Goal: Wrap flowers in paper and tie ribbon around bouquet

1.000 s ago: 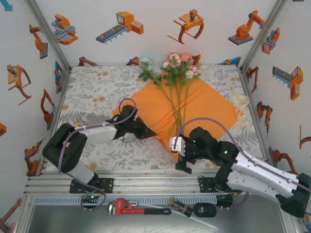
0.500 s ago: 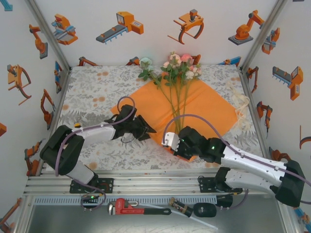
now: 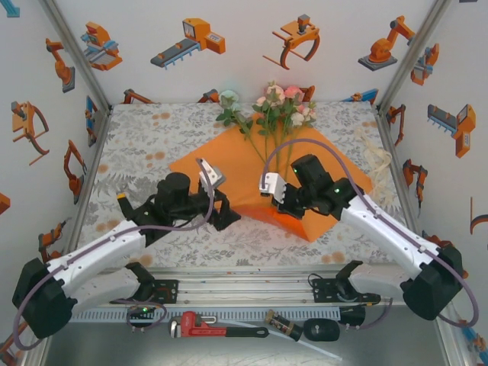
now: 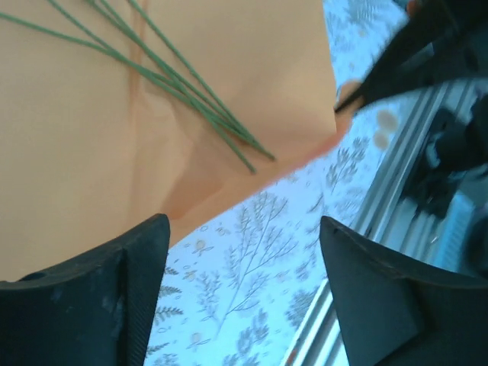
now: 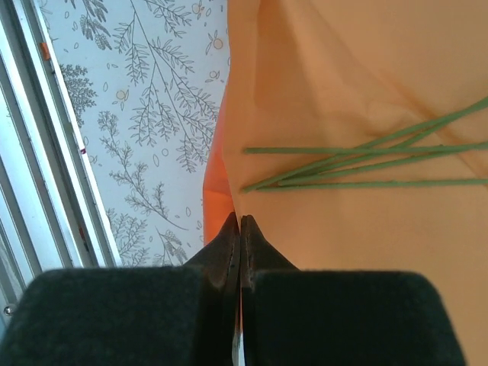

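The orange paper (image 3: 229, 164) lies spread on the tablecloth. The flowers (image 3: 278, 103) rest on it, blooms toward the back wall and thin green stems (image 3: 278, 156) running to its middle. My right gripper (image 3: 284, 204) is shut on the paper's near edge; in the right wrist view its jaws (image 5: 240, 225) pinch the sheet (image 5: 366, 244) just below the stem ends (image 5: 343, 164). My left gripper (image 3: 226, 212) stands open with nothing in it at the paper's near left edge. In the left wrist view it (image 4: 244, 282) hangs over tablecloth, short of the paper (image 4: 91, 137). The ribbon (image 3: 375, 158) lies bunched at the right.
White walls close in the table on three sides. An aluminium rail (image 3: 244, 286) runs along the near edge, and a red pipe wrench (image 3: 202, 326) and small tools lie in front of it. Patterned tablecloth (image 3: 145, 141) is bare at the back left.
My left gripper has opened, let go of the paper and drawn back. My right gripper has shut on the paper's near edge and moved toward the back, over the stems.
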You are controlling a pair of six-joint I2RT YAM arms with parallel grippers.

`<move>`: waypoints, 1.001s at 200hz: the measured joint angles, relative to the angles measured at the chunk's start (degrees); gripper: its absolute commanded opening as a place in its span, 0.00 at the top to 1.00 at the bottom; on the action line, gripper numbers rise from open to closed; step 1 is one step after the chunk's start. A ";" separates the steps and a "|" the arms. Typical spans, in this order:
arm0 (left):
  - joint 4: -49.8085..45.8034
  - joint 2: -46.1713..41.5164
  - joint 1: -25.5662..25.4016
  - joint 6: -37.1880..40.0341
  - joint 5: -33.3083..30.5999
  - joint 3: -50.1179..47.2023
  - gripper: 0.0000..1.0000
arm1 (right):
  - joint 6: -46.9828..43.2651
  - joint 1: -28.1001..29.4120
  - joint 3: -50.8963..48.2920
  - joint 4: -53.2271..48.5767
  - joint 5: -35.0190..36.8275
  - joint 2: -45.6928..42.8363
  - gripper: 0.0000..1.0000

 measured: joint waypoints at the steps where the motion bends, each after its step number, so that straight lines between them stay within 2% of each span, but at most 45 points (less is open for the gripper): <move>1: 0.00 0.09 -0.02 0.20 0.07 -0.04 0.09 | -0.09 -0.04 0.09 -0.04 -0.11 0.09 1.00; 19: 0.22 3.48 -0.66 4.72 0.13 -0.31 0.02 | -1.99 -0.55 2.16 -0.72 -2.99 1.86 1.00; 37: 2.32 7.19 -0.96 7.65 0.00 -0.35 0.02 | -3.43 -0.79 3.76 -0.87 -6.54 2.95 1.00; 53: 5.31 10.69 -0.96 9.03 -0.07 -0.37 0.14 | -4.26 -0.87 4.83 -0.87 -8.98 3.91 1.00; 66: 6.84 13.70 -0.94 9.70 -0.07 -0.17 0.34 | -4.61 -0.87 5.33 -0.83 -9.84 4.63 1.00; 73: 7.06 15.21 -0.94 9.77 0.00 0.09 0.48 | -4.74 -0.94 5.38 -0.83 -9.97 4.90 0.87; 83: 7.32 16.94 -0.96 10.47 0.24 0.39 0.68 | -4.87 -1.09 5.38 -0.90 -9.84 5.22 0.61; 93: 7.54 17.92 -0.96 9.68 0.35 0.46 0.78 | -3.52 -1.44 5.31 -0.76 -9.01 5.25 0.36; 97: 7.52 18.12 -0.96 10.08 0.46 0.46 0.80 | -4.07 -1.57 5.20 -0.42 -8.90 5.16 0.30; 101: 7.52 18.16 -0.96 9.73 0.50 0.46 0.81 | -2.19 -1.70 4.83 0.00 -8.17 4.81 0.06; 104: 7.52 18.16 -0.94 9.75 0.50 0.46 0.82 | -2.40 -1.77 4.50 0.66 -7.96 4.57 0.01; 129: 8.70 17.18 -0.76 8.41 0.63 0.20 1.00 | 6.99 -2.16 -2.16 4.74 -5.35 -1.40 0.01; 168: 12.63 14.93 1.20 5.40 1.95 -2.82 1.00 | 28.09 -2.21 -16.87 12.76 -3.06 -15.85 0.00; 186: 15.89 14.91 2.86 3.30 3.23 -5.11 1.00 | 32.79 -2.23 -20.92 15.85 -0.66 -17.20 0.00; 200: 17.94 14.88 4.04 1.57 4.20 -6.71 1.00 | 34.40 -2.56 -22.45 18.34 0.81 -15.06 0.03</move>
